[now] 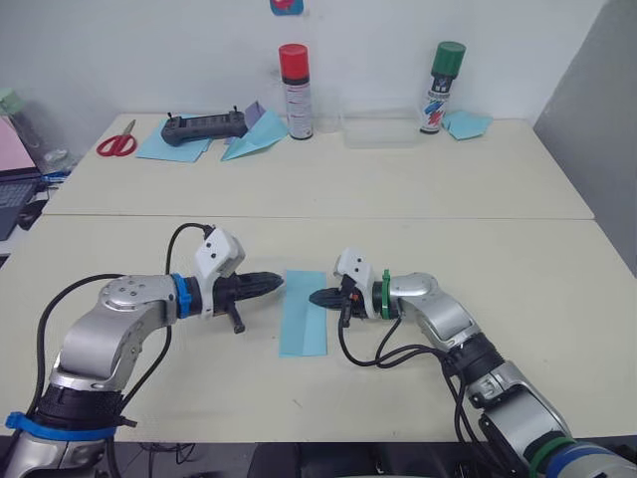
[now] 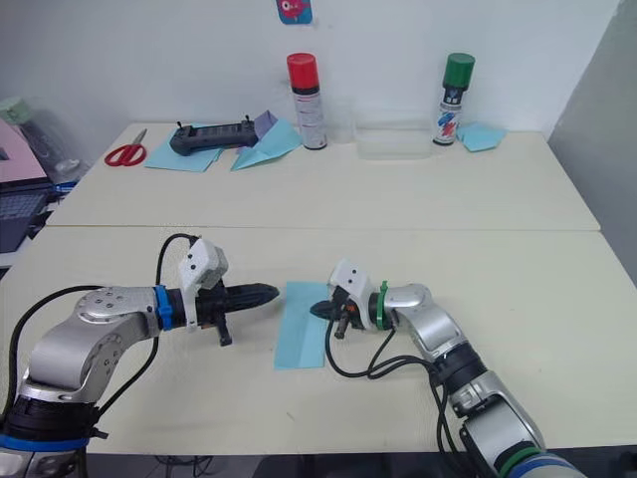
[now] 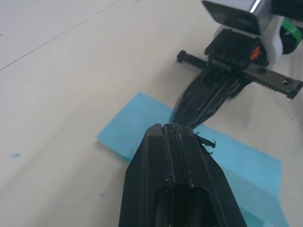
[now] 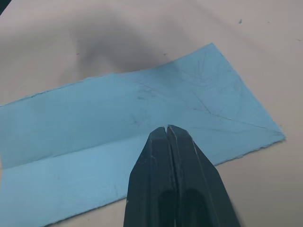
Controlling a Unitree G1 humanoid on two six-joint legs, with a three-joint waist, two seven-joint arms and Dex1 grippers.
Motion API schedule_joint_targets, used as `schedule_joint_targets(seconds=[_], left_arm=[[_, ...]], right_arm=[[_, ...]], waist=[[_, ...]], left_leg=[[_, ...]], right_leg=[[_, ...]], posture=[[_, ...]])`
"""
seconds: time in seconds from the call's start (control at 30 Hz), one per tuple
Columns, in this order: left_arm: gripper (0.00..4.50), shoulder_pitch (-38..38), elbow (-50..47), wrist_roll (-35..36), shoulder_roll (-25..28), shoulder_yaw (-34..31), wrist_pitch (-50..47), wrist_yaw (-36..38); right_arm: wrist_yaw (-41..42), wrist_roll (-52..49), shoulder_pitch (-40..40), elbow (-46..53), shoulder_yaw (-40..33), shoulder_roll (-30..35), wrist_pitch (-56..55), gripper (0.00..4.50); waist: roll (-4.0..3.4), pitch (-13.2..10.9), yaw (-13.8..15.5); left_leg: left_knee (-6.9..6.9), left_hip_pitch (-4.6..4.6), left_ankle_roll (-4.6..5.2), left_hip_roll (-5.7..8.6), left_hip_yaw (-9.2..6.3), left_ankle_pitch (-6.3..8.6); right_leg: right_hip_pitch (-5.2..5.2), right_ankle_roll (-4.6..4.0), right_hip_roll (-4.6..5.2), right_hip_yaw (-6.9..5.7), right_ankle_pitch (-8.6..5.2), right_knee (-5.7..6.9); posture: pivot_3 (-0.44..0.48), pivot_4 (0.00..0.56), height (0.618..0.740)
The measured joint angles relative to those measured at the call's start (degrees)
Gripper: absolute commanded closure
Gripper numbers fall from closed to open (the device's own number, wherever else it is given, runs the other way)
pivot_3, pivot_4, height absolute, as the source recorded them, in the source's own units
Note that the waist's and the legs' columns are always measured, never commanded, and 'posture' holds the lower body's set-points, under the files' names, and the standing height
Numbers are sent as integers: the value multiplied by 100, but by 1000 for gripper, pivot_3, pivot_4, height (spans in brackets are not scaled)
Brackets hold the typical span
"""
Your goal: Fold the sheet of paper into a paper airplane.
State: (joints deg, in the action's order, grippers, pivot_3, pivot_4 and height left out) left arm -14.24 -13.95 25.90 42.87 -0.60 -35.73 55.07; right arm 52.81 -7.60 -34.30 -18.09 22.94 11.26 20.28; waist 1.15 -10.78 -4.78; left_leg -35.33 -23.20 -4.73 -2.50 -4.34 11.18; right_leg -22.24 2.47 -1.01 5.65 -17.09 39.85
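Nearby, paper dart (image 1: pixel 254 137), scissors (image 1: pixel 117 142), cans (image 1: pixel 296 78).

Looks like a lab or workshop bench: plain cream tables (image 1: pixel 478 189) against a bare white wall, two spray cans (image 1: pixel 296 92) at the back, red scissors (image 1: pixel 117 144) upper left, a handheld controller (image 1: pixel 204 127) beside them.

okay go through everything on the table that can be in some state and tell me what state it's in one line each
Light blue sheet of paper: flat on the table, folded into a narrow strip.
Left gripper: shut, tip at the paper's left edge.
Right gripper: shut, tip over the paper.
Red-capped spray can: upright, capped.
Green-capped spray can: upright, capped.
Red-handled scissors: lying flat, blades closed.
Light blue paper dart: folded.
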Motion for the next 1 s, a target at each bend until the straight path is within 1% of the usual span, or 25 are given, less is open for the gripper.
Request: schedule_joint_targets(seconds=[0.1,0.3,0.5,0.6,0.7,0.8,0.9,1.0], left_arm=[[4500,133,1,-163,-169,370,27,-89],[4500,294,148,-721,-168,880,464,-128],[4500,306,441,-1076,-122,1025,1110,74],[4500,289,547,-1131,-122,1049,1308,154],[4500,258,669,-1247,-122,1102,1493,190],[4500,255,772,-1315,-135,1149,1630,182],[4500,292,779,-1316,-137,1152,1655,189],[4500,344,776,-1315,-139,1151,1679,198]], right_arm=[[-4,2,11,5,0,0,-22,4479],[-57,-1,60,44,-44,-3,-55,4479],[-294,-15,54,-141,-300,-75,-172,4479],[-330,1,-73,-380,-354,-148,-252,4479],[-444,53,-255,-818,-383,-277,-478,4479],[-736,161,-498,-1455,-472,-417,-857,4479],[-1073,234,-696,-1944,-614,-461,-1199,4479],[-1253,319,-781,-2212,-645,-462,-1508,4479]], waist=[[0,0,0],[1,0,8],[1,0,9],[2,0,9],[2,4,4],[4,15,2],[8,22,2],[7,31,2]], left_leg=[[6,1,0,0,1,0],[14,4,-1,0,1,-1],[31,3,-1,0,5,-1],[34,4,-1,0,5,-1],[37,31,-1,0,8,-1],[37,48,0,-1,8,-1],[35,51,0,0,9,-2],[36,49,0,1,9,-2]], right_leg=[[0,0,0,2,0,-3],[-1,-2,0,2,-1,-8],[1,-2,1,3,-1,-32],[3,-2,2,2,-1,-37],[25,-2,3,6,-1,-40],[41,-29,3,7,-16,-40],[48,-33,6,10,-18,-46],[52,-32,7,10,-17,-51]], posture=[[0,150,740],[0,150,740],[0,150,740],[0,150,740],[0,150,740],[0,150,740],[0,150,740],[0,150,740]])
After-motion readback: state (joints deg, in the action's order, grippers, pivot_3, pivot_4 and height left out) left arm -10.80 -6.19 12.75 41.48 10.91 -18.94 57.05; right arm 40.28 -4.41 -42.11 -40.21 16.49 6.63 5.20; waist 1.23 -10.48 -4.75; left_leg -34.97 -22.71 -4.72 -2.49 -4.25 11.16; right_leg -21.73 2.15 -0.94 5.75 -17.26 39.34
